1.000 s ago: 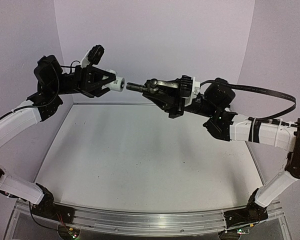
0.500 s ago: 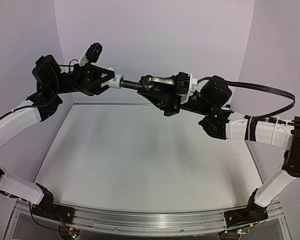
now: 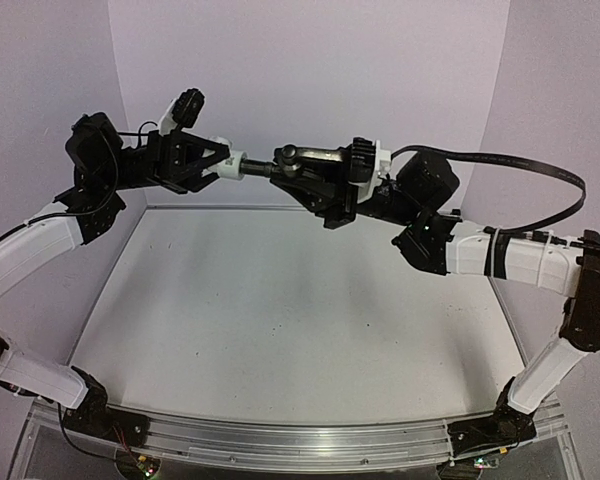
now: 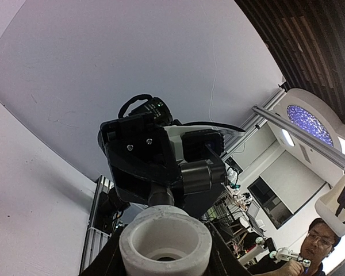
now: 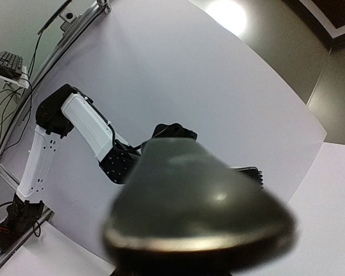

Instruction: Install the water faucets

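Both arms are raised above the table and meet in mid-air. My left gripper [image 3: 220, 163] is shut on the white cylinder fitting [image 3: 234, 164], whose open end [image 4: 165, 241] points at the right arm. My right gripper [image 3: 318, 172] is shut on the black faucet piece [image 3: 298, 158], held level and pointing left. The piece's thin stem [image 3: 257, 168] touches or enters the fitting's mouth; I cannot tell how deep. In the left wrist view the stem [image 4: 160, 195] comes down just behind the fitting's rim. The dark faucet body [image 5: 201, 207] fills the right wrist view, blurred, and hides the fingers there.
The white table [image 3: 290, 320] lies well below both grippers. Lilac walls close in the back and sides. A black flat cable [image 3: 525, 163] arcs over the right arm. The metal rail with the arm bases [image 3: 290, 440] runs along the near edge.
My right gripper has carried the black faucet piece to the left, closing the gap. Its stem now meets the white fitting. The left gripper has hardly moved.
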### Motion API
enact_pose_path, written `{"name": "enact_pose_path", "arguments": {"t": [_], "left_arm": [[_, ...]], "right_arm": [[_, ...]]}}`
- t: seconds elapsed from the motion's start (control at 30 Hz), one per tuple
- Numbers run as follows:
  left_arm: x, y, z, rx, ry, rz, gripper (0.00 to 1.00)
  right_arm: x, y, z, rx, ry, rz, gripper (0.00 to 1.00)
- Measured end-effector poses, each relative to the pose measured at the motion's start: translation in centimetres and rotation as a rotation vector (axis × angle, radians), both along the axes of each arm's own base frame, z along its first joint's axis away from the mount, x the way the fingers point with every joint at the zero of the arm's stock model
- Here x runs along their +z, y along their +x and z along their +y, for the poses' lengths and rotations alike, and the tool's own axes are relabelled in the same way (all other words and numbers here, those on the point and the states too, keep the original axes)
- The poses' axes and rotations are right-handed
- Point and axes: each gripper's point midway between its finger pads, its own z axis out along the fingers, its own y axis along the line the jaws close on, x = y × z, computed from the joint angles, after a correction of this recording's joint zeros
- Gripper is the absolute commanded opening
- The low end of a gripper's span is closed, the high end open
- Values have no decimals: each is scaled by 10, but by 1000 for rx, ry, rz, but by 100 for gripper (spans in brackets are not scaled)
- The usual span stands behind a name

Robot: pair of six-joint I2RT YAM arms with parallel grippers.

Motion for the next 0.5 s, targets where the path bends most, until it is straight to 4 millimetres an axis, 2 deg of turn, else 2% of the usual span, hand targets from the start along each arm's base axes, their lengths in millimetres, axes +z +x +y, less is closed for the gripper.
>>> {"name": "enact_pose_path", "arguments": {"t": [0.5], "left_arm": [[2, 0, 2, 6, -4, -7, 0]], "right_arm": [[0, 3, 3, 39, 29, 63, 0]]}}
